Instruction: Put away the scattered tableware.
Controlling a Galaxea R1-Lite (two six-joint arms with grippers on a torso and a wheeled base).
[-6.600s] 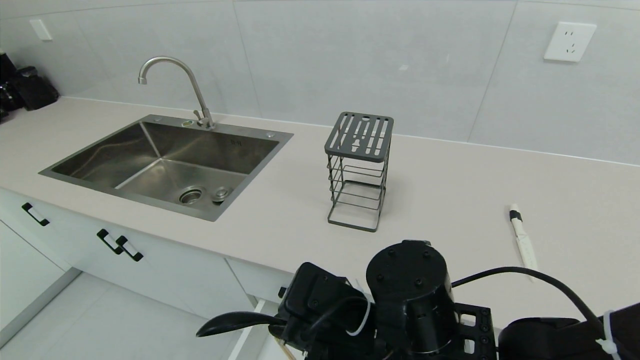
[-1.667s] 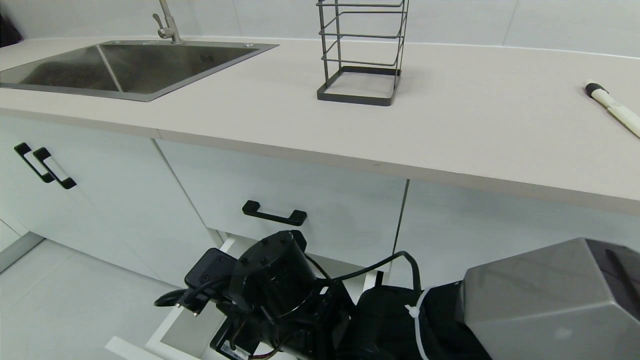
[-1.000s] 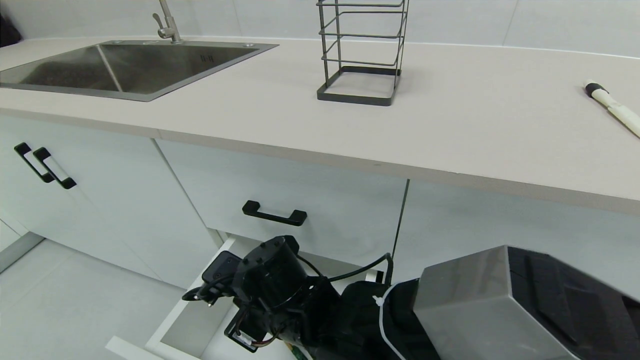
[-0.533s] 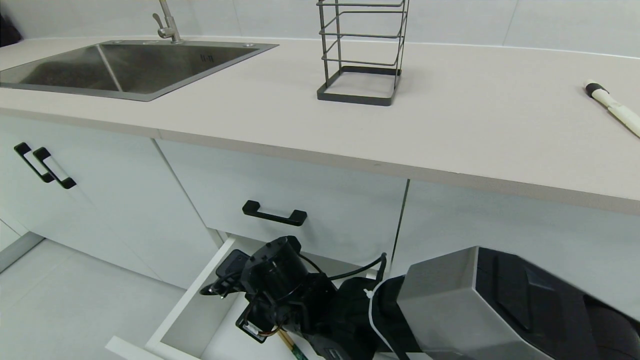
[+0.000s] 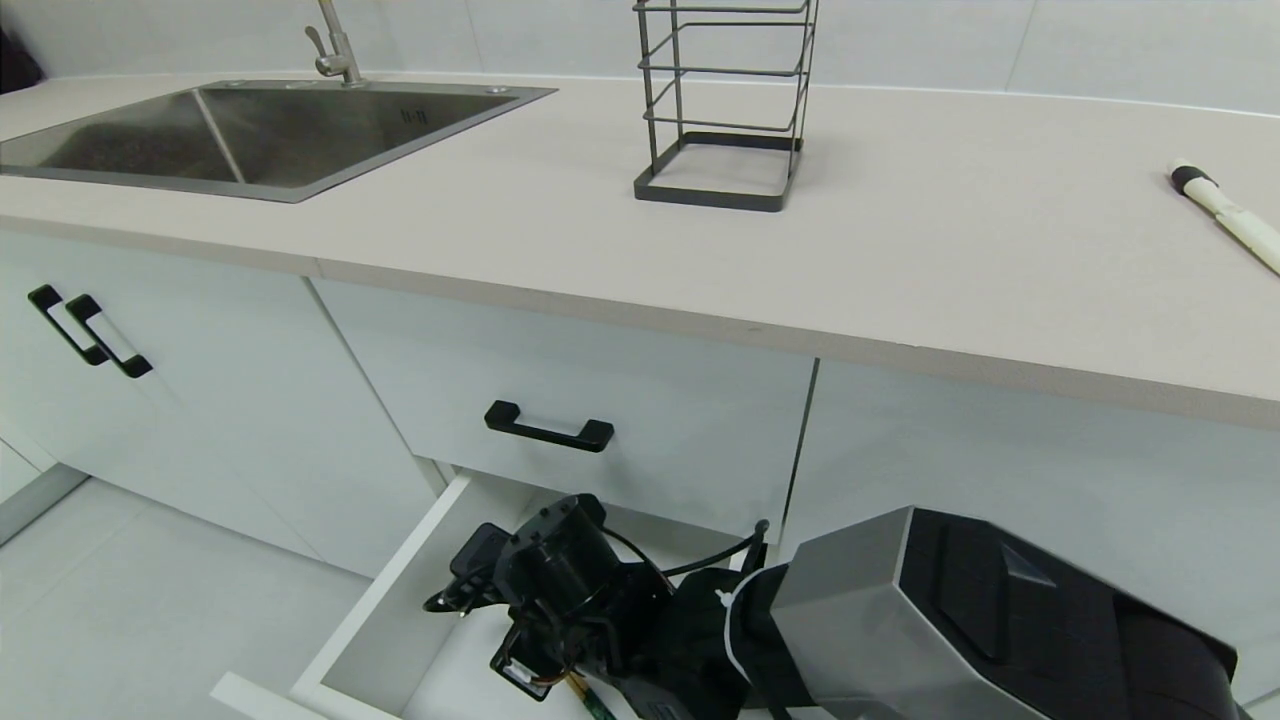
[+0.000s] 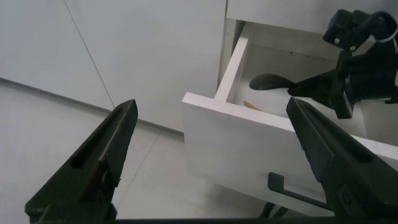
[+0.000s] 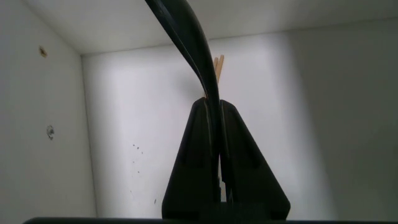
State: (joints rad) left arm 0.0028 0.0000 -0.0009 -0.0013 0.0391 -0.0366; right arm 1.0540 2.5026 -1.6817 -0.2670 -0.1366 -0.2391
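My right gripper [image 5: 478, 592] is shut on the handle of a black spoon [image 5: 443, 603] and hangs low inside the open white drawer [image 5: 372, 620] under the counter. In the right wrist view the spoon [image 7: 186, 43] juts out from the shut gripper [image 7: 214, 109] over the drawer's white floor, with pale wooden stick tips [image 7: 219, 62] just behind it. The left gripper [image 6: 217, 162] stands open and empty in front of the drawer [image 6: 249, 134], looking across at the spoon [image 6: 270, 81]. A white knife [image 5: 1225, 212] with a black band lies on the counter at far right.
A dark wire rack [image 5: 720, 110] stands on the counter [image 5: 600, 240] and a steel sink [image 5: 250, 120] is at the left. A closed drawer with a black handle [image 5: 548, 430] sits above the open one. Cabinet doors fill the left.
The head view has dropped from the countertop to the cabinet front. Over the last second my right arm has carried the spoon forward and down, further into the open drawer.
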